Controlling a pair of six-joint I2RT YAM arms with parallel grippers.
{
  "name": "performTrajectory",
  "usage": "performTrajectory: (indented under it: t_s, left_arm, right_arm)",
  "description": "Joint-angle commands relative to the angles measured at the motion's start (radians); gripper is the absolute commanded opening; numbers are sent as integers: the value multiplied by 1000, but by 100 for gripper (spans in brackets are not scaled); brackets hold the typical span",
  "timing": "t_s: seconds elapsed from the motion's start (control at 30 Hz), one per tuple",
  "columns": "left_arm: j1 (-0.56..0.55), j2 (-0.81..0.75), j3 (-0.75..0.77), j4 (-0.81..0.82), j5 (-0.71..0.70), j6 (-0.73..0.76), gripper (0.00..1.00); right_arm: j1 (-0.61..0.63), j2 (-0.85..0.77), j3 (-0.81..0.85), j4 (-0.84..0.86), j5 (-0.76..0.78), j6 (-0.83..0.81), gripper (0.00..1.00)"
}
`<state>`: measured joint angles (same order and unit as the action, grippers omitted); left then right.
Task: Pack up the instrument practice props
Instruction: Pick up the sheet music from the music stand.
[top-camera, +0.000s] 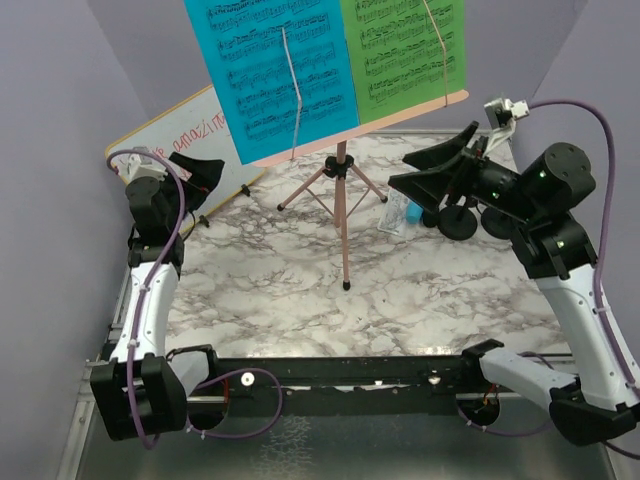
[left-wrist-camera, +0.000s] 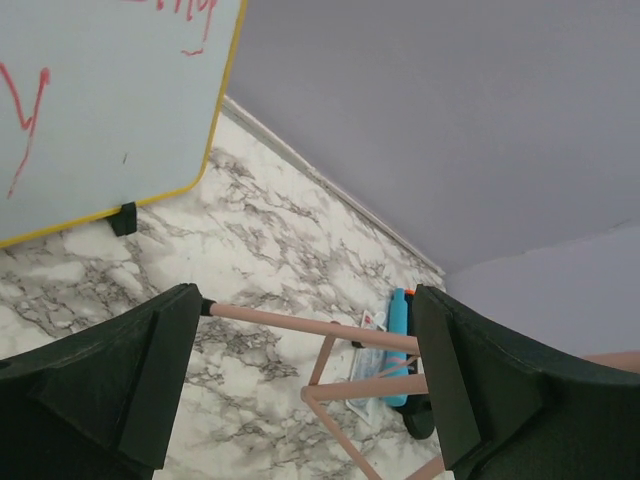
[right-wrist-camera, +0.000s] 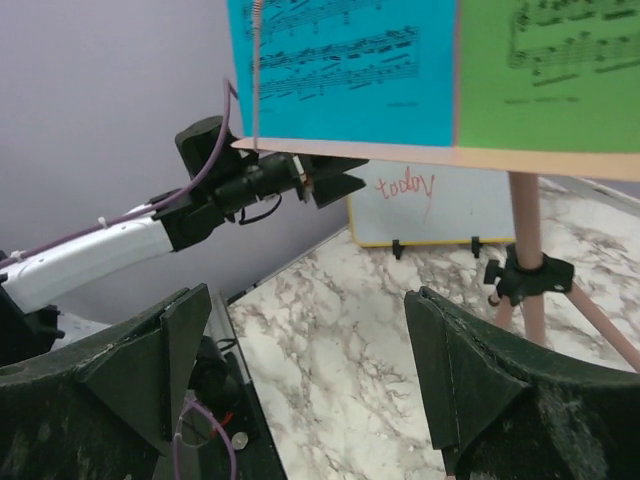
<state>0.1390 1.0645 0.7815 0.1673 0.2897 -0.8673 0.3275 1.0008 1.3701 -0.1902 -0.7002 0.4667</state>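
Top external view: the pink tripod music holder (top-camera: 343, 215) stands mid-table. Its tray (top-camera: 420, 108) holds the blue music sheet (top-camera: 270, 70) and the green music sheet (top-camera: 405, 50). The left gripper (top-camera: 205, 180), by the whiteboard (top-camera: 190, 125), and the right gripper (top-camera: 400, 170), beside the black mic holders (top-camera: 460, 222), both gape wide and grip nothing.

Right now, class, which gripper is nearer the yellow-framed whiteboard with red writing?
Left. The left gripper sits right beside the whiteboard; the right gripper is across the marbled table, past the pink tripod stand.
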Motion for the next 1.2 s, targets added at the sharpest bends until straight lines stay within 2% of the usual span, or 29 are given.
performTrajectory:
  t_s: [0.0,0.23,0.43,0.6,0.73,0.9,1.0,1.17]
  left_arm:
    - [12,-41,178,-122,72,63,93]
    - [11,-67,448,-372,60,161,93]
    - [-23,-55,678,-529,65,235,93]
    - [-81,-78,807,-628,-62,309,93]
    - [-136,-125,779,-554,-58,282,93]
    - [-196,-161,652,-326,114,172,91]
    - [-240,-127,639,-285,150,174,90]
    - [-266,-94,645,-282,130,192,89]
  right_arm:
    - [81,78,109,-21,41,-20,86]
    - [207,221,264,-3,84,-66,84]
    - [248,351,403,-1,122,-67,80]
    - [277,450,505,5,129,-73,78]
    - [303,524,559,27,111,-63,76]
    - [330,574,603,62,102,-49,74]
    - [350,612,652,94,115,-38,71]
    - [361,639,692,117,105,-22,69]
